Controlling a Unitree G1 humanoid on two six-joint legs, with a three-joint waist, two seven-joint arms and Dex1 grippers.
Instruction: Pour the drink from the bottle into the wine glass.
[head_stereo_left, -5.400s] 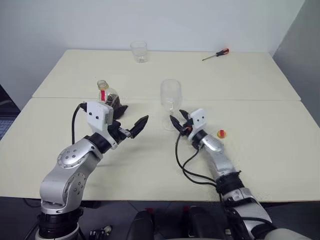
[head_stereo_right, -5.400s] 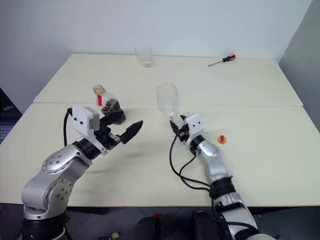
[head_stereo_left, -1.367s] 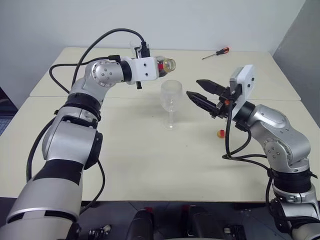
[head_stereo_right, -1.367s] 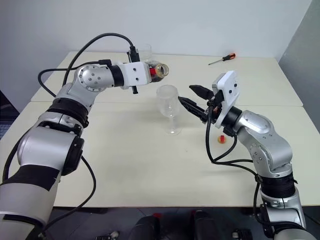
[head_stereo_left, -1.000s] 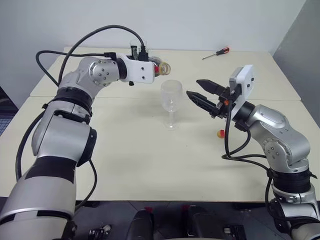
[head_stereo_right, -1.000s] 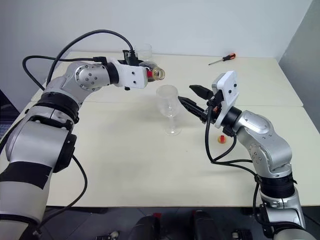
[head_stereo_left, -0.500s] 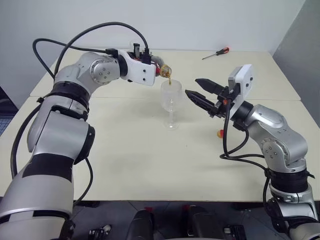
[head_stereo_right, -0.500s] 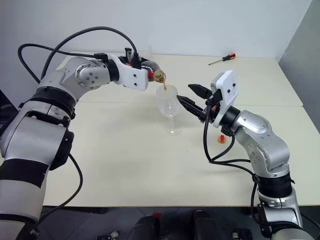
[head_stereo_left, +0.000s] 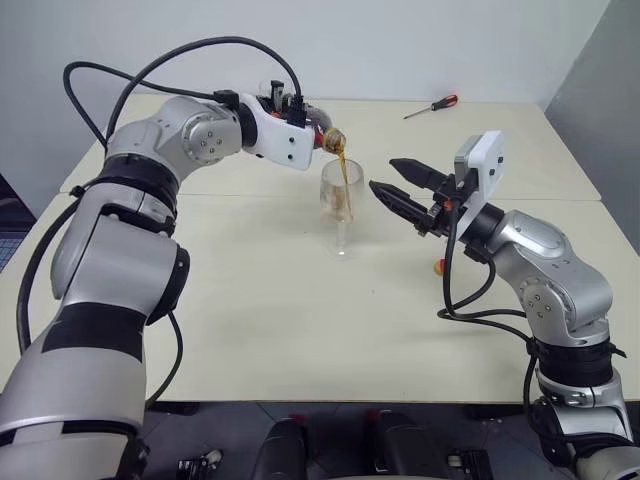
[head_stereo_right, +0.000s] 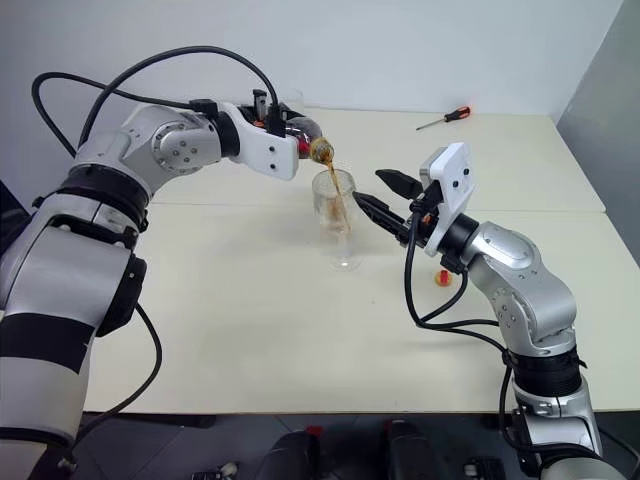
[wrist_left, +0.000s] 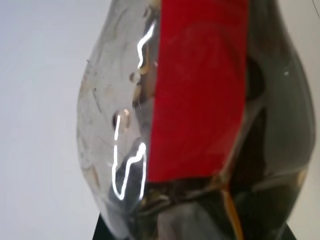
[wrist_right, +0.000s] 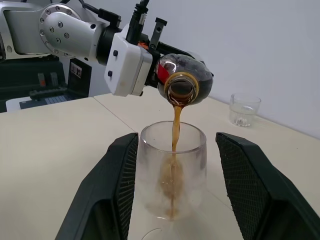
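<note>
Left pincer (wrist_right: 150, 52) is clamping the bottle (wrist_right: 185, 80), tilting it mouth-down above the wine glass (head_stereo_left: 339, 205). The drink (wrist_right: 175, 132) is running in a thin brown stream into the bowl and pooling at the bottom. The glass is standing unheld on the desk (head_stereo_left: 300, 330), near its middle. Right pincer (head_stereo_left: 398, 186) is hovering just beside the bowl, fingers apart, gripping nothing.

Risks, as judged: the bottle mouth is sitting near the rim's edge, so a small wrist drift is likely sending the stream outside. A steeper tilt may be causing a gulp and splashing. The nearby right pincer could be knocking the tall, narrow-footed glass over.
</note>
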